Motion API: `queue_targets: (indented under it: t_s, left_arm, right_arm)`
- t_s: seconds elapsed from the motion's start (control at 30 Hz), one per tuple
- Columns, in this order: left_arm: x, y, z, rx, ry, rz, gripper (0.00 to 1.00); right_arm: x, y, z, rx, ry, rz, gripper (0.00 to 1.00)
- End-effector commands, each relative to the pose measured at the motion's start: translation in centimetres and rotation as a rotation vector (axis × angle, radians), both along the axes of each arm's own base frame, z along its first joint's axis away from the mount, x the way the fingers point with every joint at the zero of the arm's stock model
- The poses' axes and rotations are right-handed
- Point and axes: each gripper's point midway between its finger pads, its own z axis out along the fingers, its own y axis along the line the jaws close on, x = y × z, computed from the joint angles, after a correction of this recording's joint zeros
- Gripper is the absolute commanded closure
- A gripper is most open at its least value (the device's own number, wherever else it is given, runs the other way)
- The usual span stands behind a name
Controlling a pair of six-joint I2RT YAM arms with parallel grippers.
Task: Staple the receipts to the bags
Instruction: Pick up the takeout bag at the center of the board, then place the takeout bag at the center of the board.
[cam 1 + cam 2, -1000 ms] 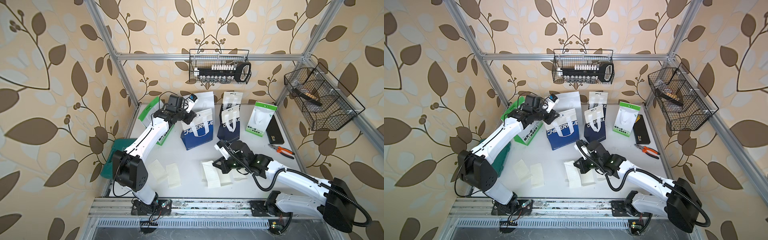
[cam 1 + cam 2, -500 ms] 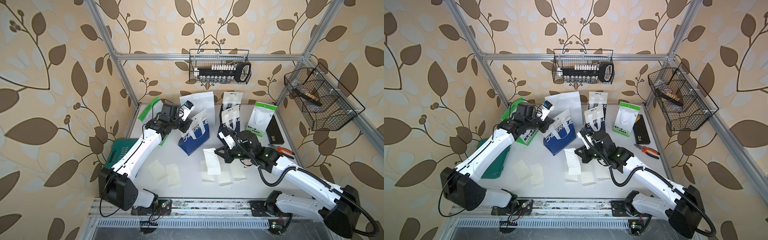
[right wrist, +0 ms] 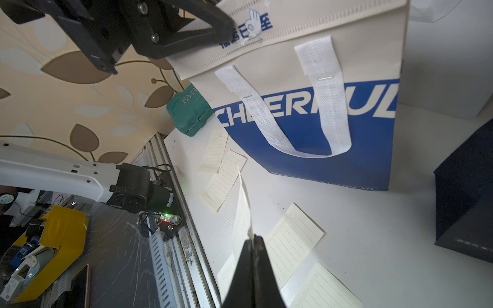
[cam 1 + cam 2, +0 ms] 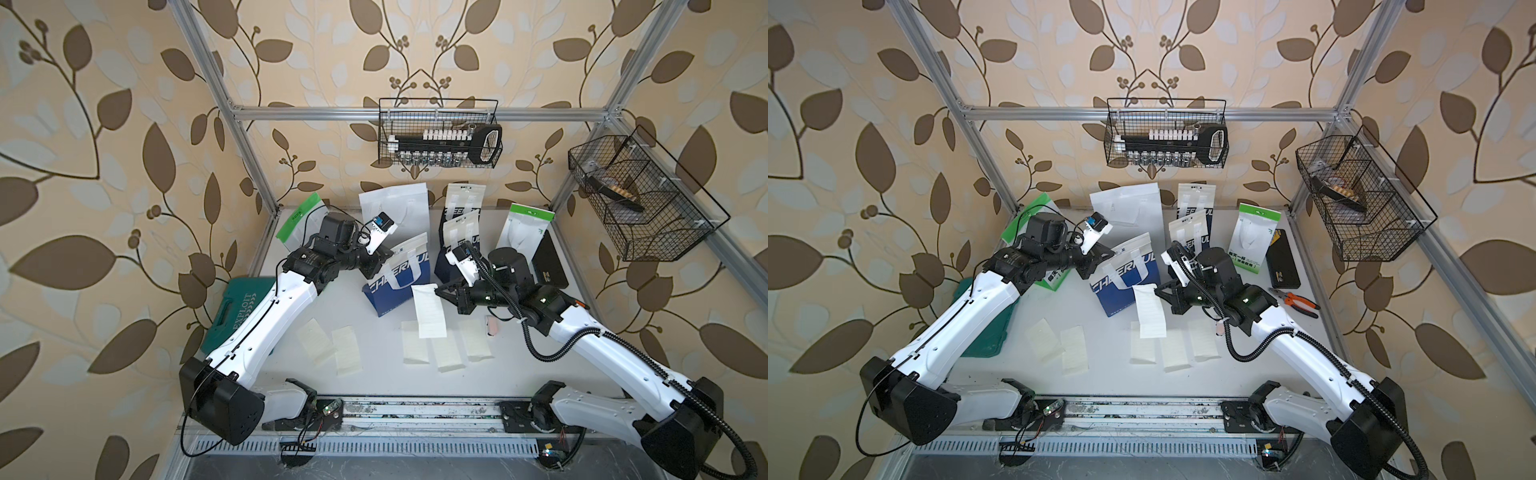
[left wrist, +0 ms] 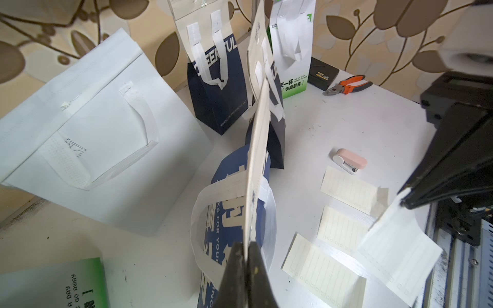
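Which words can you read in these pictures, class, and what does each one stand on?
"CHEERFUL": on the blue bag, partly behind its handle.
"EXPLOIT": on the teal case.
Chinese print on the green bag: too small to read.
Faint print on the receipts: too small to read.

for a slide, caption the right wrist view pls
Right gripper shut on a receipt before the blue CHEERFUL bag, held at its top edge by the left gripper
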Motion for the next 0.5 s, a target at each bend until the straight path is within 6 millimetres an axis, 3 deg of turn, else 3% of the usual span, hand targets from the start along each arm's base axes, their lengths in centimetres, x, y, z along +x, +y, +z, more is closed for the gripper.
queue_targets:
  t_s: [0.0,0.37,0.47]
  left_arm:
    - [-1.0,-0.9,0.7,-0.024,-0.035,-0.070,1.00]
    - [-2.0,-1.9,-2.1,0.021,0.062,-0.096,1.00]
    - [-2.0,-1.9,-1.8,0.010,0.062,-0.087,0.74]
  right_arm:
    - [-0.8,0.2,0.5,0.008,-0.009,0.046,1.00]
    - [-0.7,0.2,0.0,0.010,-0.008,0.051,1.00]
    - [0.2,0.5,-0.2,0.008,-0.003,0.047,1.00]
